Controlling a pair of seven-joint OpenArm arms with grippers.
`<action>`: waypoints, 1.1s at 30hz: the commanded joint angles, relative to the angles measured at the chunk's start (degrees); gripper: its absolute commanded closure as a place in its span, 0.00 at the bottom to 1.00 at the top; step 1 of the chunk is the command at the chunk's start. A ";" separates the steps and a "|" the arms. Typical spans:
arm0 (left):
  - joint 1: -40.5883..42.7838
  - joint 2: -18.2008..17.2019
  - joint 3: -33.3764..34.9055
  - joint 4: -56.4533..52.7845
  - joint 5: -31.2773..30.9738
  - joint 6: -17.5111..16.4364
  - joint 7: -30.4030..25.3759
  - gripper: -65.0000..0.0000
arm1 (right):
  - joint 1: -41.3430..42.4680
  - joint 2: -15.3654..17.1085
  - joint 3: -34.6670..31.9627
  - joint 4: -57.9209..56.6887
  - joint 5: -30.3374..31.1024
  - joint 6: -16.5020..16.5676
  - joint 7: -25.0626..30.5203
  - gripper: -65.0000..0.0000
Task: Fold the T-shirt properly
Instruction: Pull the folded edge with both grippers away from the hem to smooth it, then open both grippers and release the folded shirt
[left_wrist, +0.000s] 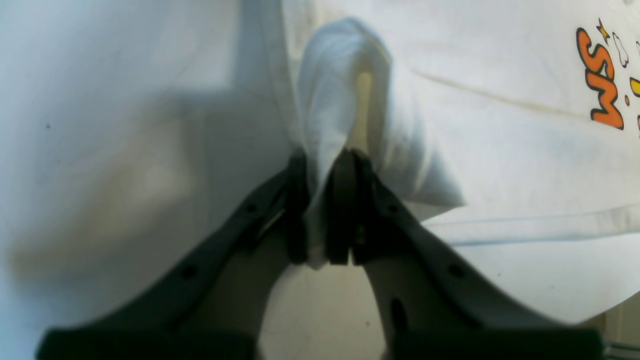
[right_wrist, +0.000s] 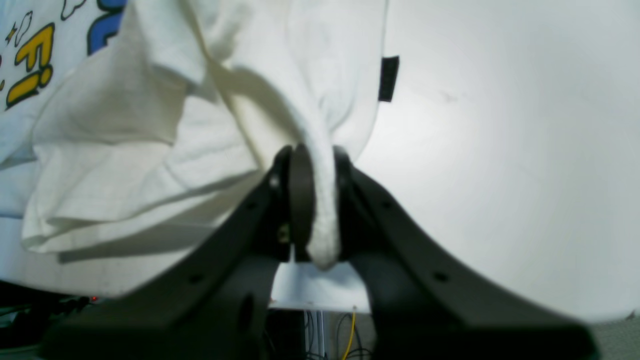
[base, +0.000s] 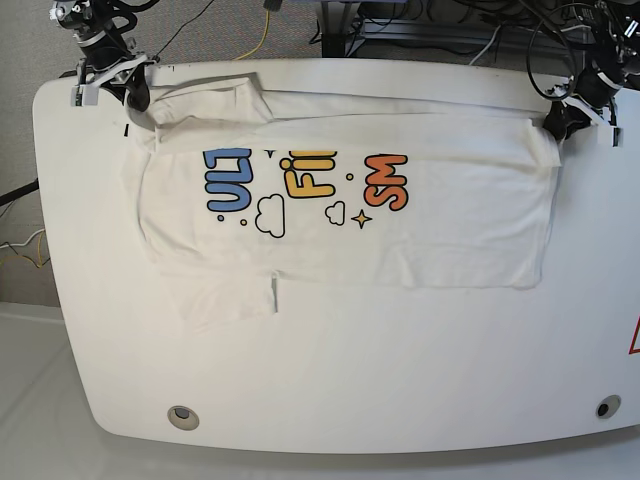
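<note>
The white T-shirt (base: 400, 240) lies across the back half of the table, its far edge doubled over toward the front, so only "ULT", "Fi" and "SM" of the print show. My left gripper (base: 556, 122) is at the shirt's back right corner, shut on a pinched ridge of white fabric (left_wrist: 325, 210). The orange "SM" print (left_wrist: 602, 80) shows beside it. My right gripper (base: 135, 95) is at the back left corner, shut on a bunched fold of the T-shirt (right_wrist: 312, 210). The shirt (right_wrist: 125, 140) hangs in loose folds from that grip.
The white table (base: 350, 380) has rounded edges and two holes near its front corners (base: 182, 415). One sleeve (base: 225, 300) sticks out toward the front left. A small black tag (right_wrist: 388, 78) sits on the shirt's edge. Cables (base: 400, 20) hang behind the table.
</note>
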 joint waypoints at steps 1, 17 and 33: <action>2.07 0.37 -1.03 -1.50 13.56 4.03 12.93 0.90 | -0.72 0.12 -0.10 0.53 -5.46 -2.24 -6.39 0.96; 1.71 0.45 -4.54 7.47 13.38 4.03 13.19 0.64 | 0.15 0.21 -0.02 8.79 -5.37 -2.24 -6.47 0.73; 0.83 1.95 -5.60 10.72 13.38 4.03 13.19 0.57 | 0.59 0.21 0.34 8.79 -5.28 -2.24 -6.47 0.43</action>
